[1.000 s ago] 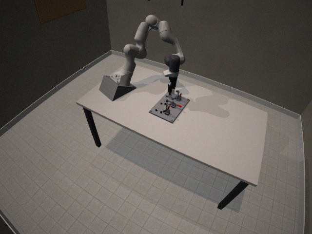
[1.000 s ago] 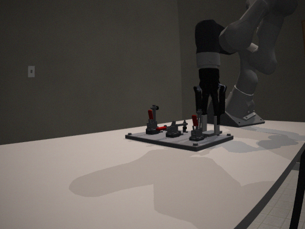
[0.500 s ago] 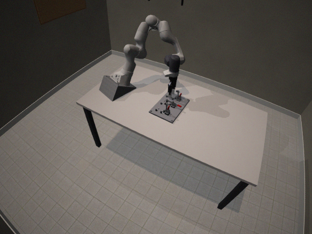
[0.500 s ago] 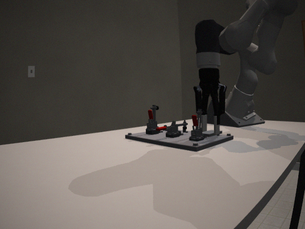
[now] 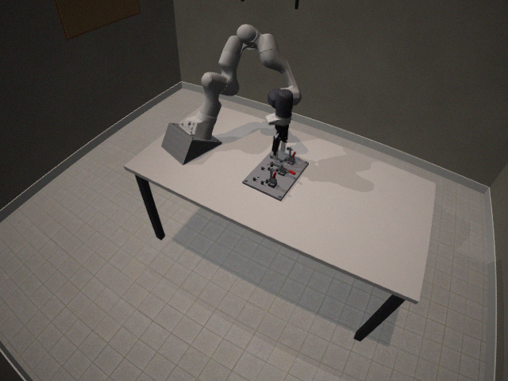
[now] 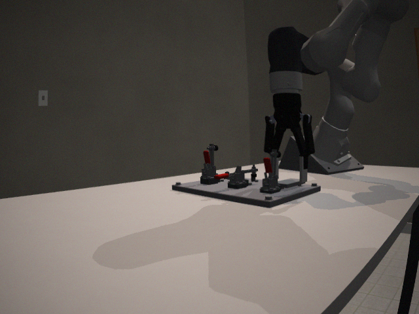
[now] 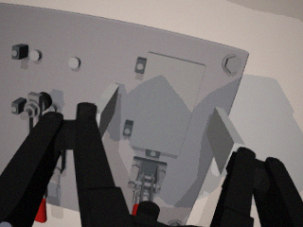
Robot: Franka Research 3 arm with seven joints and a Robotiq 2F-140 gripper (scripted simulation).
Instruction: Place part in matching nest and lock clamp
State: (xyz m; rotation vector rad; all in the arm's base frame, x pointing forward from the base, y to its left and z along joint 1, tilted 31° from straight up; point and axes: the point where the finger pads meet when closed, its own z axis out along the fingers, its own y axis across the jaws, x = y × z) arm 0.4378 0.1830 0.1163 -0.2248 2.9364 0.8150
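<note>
Gripper (image 5: 279, 157) (image 6: 288, 169) (image 7: 164, 110) standing apart, holding nothing. Part (image 6: 290, 183) (image 7: 167, 104) lying in end nest by side blocks; prob. stiff, slippery, fairly light. If regripping, taking mid long sides, low; clamp (image 5: 290, 159) (image 6: 270, 184) (image 7: 148, 175) standing open.

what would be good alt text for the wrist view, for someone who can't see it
An open claw straddles a flat rectangular gray part on a fixture plate, its fingers standing clear on both sides. A toggle clamp sits at the part's near short end; another, with a red handle, is partly hidden at left.
</note>
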